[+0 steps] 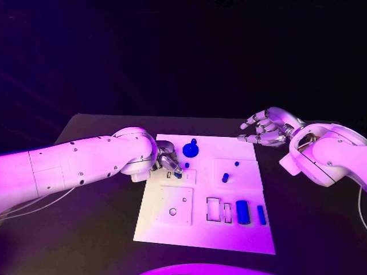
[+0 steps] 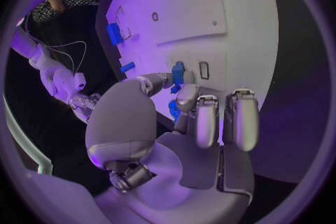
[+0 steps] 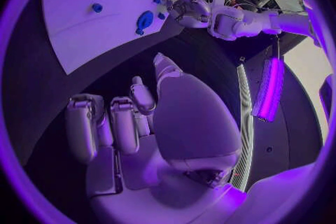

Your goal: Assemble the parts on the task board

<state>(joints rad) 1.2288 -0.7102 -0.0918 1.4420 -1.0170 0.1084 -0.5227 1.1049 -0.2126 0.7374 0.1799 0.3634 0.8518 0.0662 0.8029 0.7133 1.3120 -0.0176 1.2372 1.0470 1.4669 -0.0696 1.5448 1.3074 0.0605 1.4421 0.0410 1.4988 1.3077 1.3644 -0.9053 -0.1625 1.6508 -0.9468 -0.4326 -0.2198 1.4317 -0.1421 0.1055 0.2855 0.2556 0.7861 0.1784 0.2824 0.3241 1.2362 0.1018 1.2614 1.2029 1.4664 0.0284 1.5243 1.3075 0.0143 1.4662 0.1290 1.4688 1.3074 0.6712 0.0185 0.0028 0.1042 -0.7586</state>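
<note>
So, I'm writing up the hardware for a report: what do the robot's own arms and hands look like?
Both arms are white, with smooth rounded shells, small dark dots like screw heads and seams between segments. A thin pale cable hangs below the left arm, another runs by the right arm. The left hand and right hand are silver metal, with segmented, jointed fingers ending in rounded pads.

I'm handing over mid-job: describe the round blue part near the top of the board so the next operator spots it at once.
Start at the white task board in the middle of the black table. Go to its far edge, just beyond the left hand. There stands the round blue part, a wide disc with a small knob on its far side; the other blue pieces are a thick cylinder, a slim bar and small pegs.
</note>
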